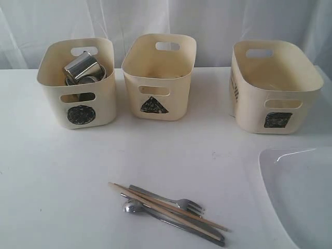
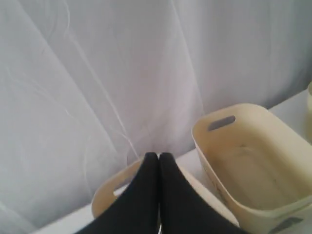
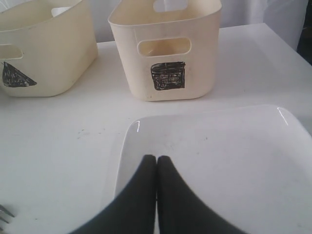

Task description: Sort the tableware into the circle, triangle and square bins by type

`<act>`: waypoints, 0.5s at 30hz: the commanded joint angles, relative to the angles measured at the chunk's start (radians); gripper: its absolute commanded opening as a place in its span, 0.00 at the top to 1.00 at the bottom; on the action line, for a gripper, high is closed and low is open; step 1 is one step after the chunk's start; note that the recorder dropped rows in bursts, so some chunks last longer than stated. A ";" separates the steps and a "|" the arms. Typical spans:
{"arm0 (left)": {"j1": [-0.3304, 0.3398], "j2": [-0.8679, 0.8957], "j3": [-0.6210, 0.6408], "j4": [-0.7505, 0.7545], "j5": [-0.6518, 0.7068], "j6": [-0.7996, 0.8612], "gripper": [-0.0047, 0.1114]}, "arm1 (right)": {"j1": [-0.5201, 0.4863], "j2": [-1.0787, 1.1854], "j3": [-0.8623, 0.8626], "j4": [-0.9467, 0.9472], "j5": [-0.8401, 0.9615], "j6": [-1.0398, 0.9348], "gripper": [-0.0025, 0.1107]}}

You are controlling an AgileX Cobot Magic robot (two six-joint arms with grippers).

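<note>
Wrist views: both arms' jaws pressed together (nothing held between).

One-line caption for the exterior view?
Steel mugs sit in the cream circle-marked tub; cutlery and wooden chopsticks wait on the table.

Your exterior view cuts the white plate off at the lower right edge. The knife and spoon sit half buried under the chopsticks. In the circle bin, the mugs overlap; you can't count them. The left wrist view blurs the near bin behind the fingers.
</note>
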 commanded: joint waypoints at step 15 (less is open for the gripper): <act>0.379 -0.389 0.424 -0.121 -0.116 -0.414 0.96 | 0.000 -0.003 0.002 0.001 -0.013 -0.002 0.98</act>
